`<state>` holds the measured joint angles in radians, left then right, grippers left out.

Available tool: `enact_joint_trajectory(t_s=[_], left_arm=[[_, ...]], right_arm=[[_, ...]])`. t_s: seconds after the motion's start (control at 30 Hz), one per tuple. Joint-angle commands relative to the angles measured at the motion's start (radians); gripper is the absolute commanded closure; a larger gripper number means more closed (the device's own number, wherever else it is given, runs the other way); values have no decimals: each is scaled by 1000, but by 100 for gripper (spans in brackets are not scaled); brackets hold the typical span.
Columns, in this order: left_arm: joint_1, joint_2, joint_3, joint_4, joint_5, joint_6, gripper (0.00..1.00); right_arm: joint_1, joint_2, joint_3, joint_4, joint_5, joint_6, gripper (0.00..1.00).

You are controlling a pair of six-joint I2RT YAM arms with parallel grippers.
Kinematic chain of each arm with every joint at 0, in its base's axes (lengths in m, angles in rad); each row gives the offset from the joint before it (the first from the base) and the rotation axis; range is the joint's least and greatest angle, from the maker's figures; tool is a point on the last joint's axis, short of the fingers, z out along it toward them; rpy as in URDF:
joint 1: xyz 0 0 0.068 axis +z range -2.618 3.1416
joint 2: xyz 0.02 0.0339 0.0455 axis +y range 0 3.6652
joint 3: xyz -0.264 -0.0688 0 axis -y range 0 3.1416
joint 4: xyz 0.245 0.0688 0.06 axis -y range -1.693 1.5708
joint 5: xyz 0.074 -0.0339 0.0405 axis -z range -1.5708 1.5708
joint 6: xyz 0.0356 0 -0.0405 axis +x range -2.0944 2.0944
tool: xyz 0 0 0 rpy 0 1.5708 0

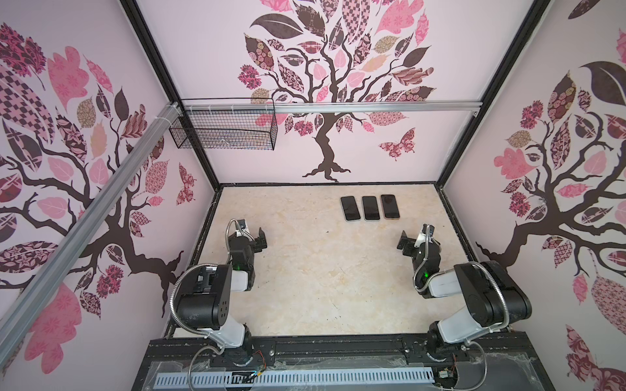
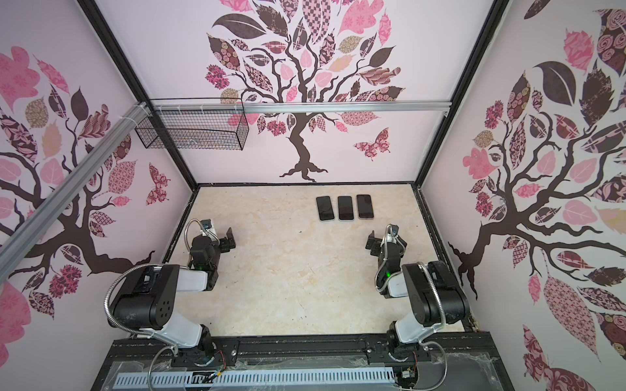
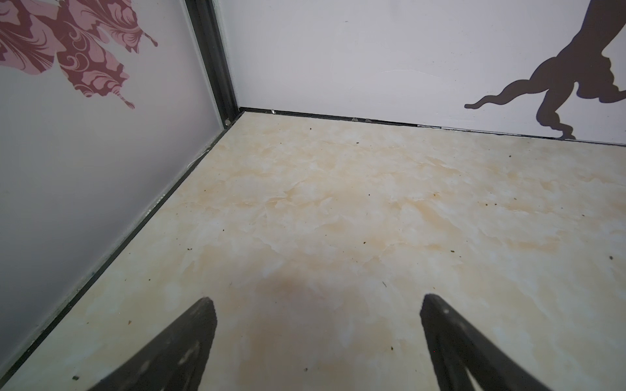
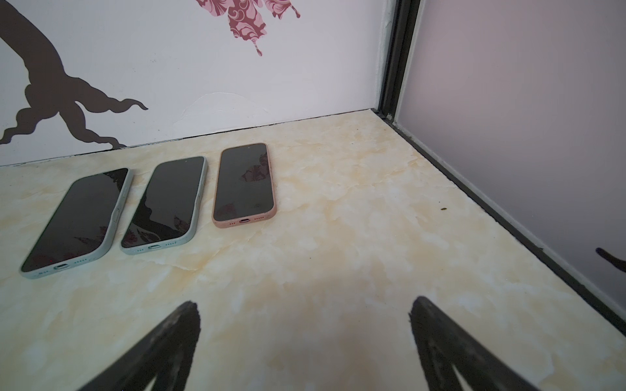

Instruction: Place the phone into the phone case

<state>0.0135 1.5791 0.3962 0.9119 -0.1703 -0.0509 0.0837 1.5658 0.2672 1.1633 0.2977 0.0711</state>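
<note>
Three phones lie screen-up in a row near the back wall: two with pale blue-green rims and one with a pink rim. The right wrist view shows them as well, pink-rimmed phone nearest the right wall. I cannot tell whether the coloured rims are cases; a separate phone case is out of view. My left gripper hovers open over bare table at the left. My right gripper is open and empty, a short way in front of the phones.
A beige marble-look table is boxed in by patterned walls on three sides. A black wire basket hangs high on the back left rail. Black frame edges run along the table's sides.
</note>
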Motion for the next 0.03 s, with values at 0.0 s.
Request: enact_joint_trajectory(t_s=[0.0], left_arm=[[2,5,-25,41,7,11,3]], right_arm=[[-3,0,6,27,-4,-8,0]])
